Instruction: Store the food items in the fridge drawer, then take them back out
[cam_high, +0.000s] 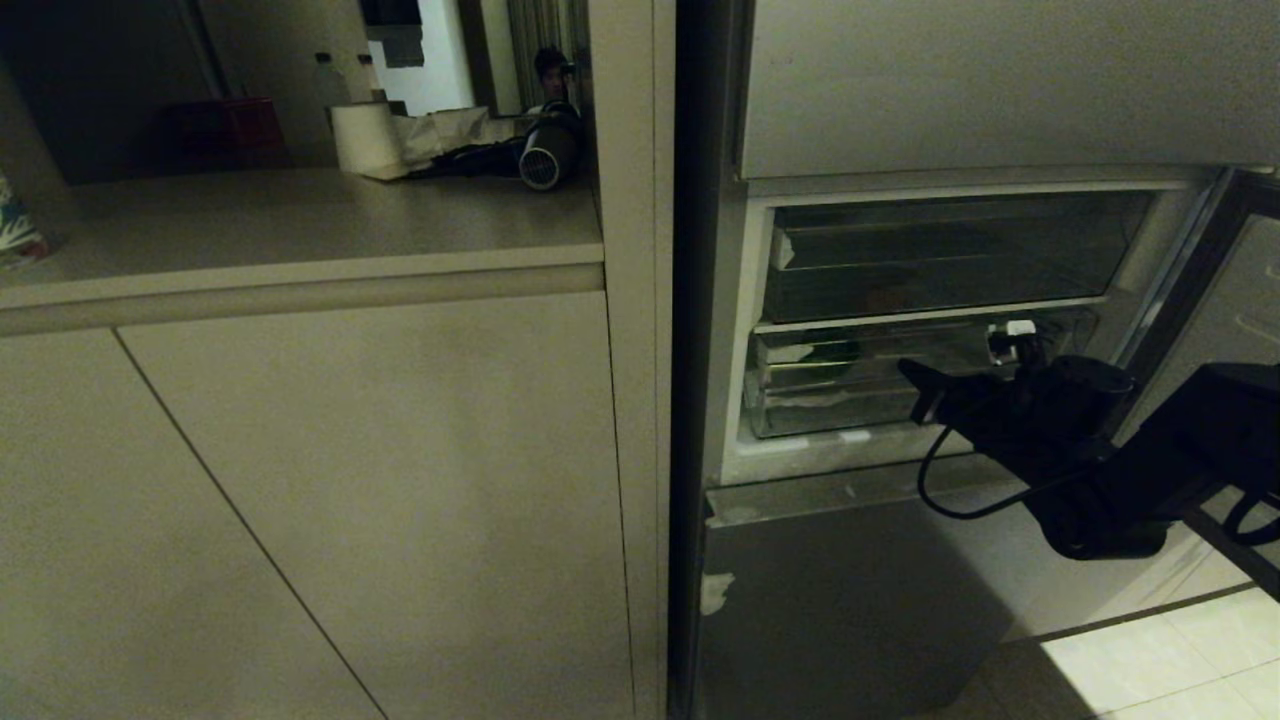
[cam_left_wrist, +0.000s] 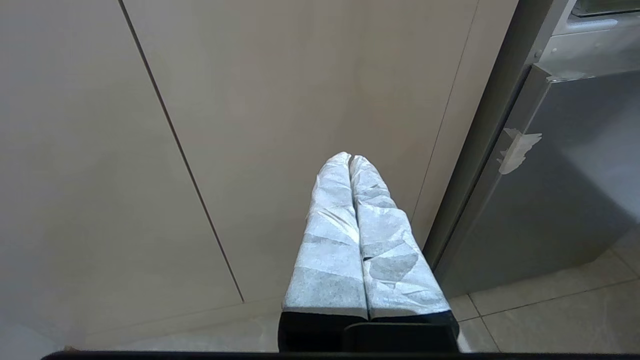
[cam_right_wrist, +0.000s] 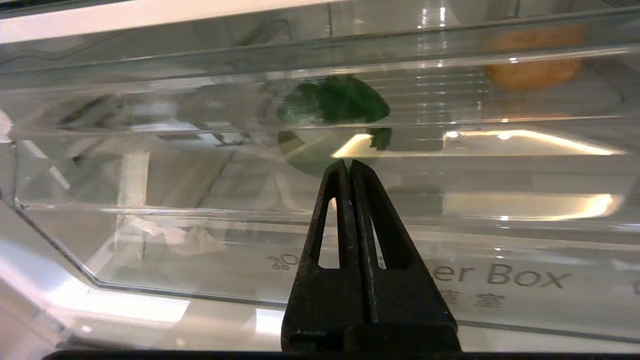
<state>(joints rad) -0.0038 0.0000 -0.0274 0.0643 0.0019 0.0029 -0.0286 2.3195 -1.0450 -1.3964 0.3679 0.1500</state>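
Far left: countertop (cam_high: 300, 215) over flat cabinet fronts (cam_high: 350, 500), no handles showing. At the counter's back sit a paper roll (cam_high: 362, 138) and a hair dryer (cam_high: 548, 155).

Left gripper (cam_left_wrist: 350, 159) hangs parked in front of the cabinet face, white-wrapped fingers (cam_left_wrist: 330, 240) pressed together, nothing between them; bare panel all round it, the fridge's steel edge (cam_left_wrist: 480, 150) off to one side.

Centre-right: fridge compartment open, two clear bins stacked. The lower fridge drawer (cam_high: 850, 400) sits in its slot, front wall a little forward of the white frame. Inside it, toward its left end, the green pepper-like lump (cam_high: 830, 352). The orange-brown lump (cam_right_wrist: 532, 60) lies farther back behind the clear wall.

Right gripper (cam_high: 912, 385) is level before the drawer's front, black fingers (cam_right_wrist: 345, 225) closed tip to tip, holding nothing. Whether the tips touch the plastic, can't tell. Open fridge door (cam_high: 1240, 300) bounds the right side; tiled floor (cam_high: 1150, 660) below.
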